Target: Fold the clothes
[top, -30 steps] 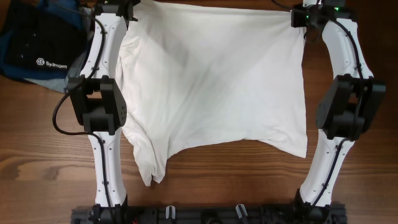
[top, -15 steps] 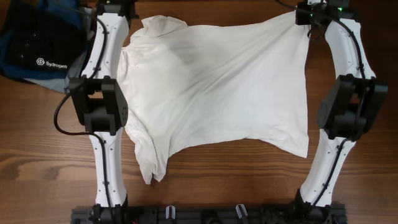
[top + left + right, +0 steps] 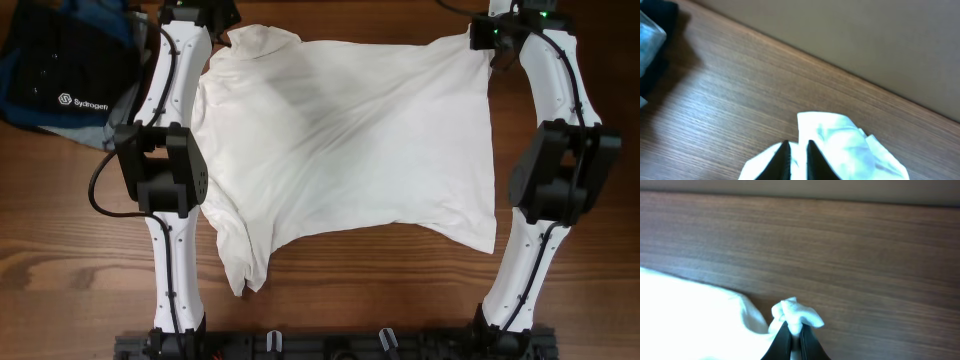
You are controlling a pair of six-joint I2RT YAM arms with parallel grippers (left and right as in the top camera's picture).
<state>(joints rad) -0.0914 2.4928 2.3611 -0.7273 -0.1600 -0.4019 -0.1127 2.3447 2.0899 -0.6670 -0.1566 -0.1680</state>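
Note:
The white garment lies spread across the table between my arms, with a narrow part hanging toward the front left. Its striped part does not show. My left gripper is at the garment's far left corner. In the left wrist view its fingers are nearly together with nothing between them. My right gripper is at the far right corner. In the right wrist view it is shut on a bunched tip of the cloth, low over the table.
A dark blue-black folded stack with a white "Sydrogen" logo lies at the far left corner, left of my left arm. A wall runs close behind the table's far edge.
Both far corners of the garment have come down and toward the front. The cloth was stretched to the far edge; it now lies flatter, with the left corner bunched.

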